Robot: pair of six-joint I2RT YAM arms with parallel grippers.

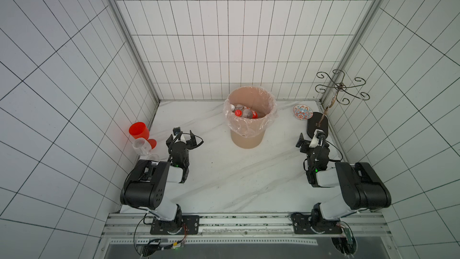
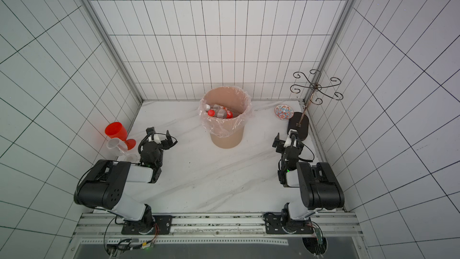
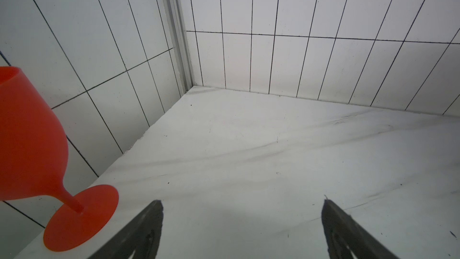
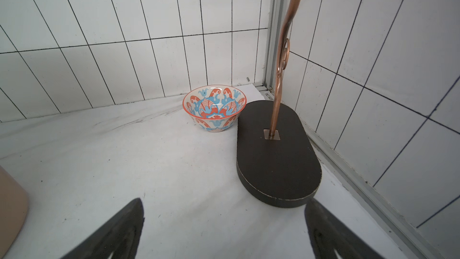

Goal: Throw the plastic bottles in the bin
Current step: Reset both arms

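The bin (image 1: 246,140) (image 2: 226,139) is a tan round wastebasket with a clear liner, standing at the back middle of the marble table. Inside it lie plastic bottles: one with a red cap and red label (image 1: 245,113) (image 2: 220,113), and one with a white cap (image 1: 236,107) (image 2: 211,107) behind it. My left gripper (image 1: 183,137) (image 2: 160,135) (image 3: 242,204) is open and empty, low over the table to the bin's front left. To the bin's front right, my right gripper (image 1: 311,138) (image 2: 286,139) (image 4: 225,203) is open and empty too. The right wrist view catches only an edge of the bin (image 4: 10,208).
A red stemmed cup (image 1: 139,130) (image 3: 27,133) and a clear wine glass (image 1: 142,145) stand by the left wall, close to my left gripper. A patterned bowl (image 1: 302,112) (image 4: 214,108) and a copper hook stand on a dark oval base (image 1: 317,123) (image 4: 276,155) sit ahead of my right gripper.
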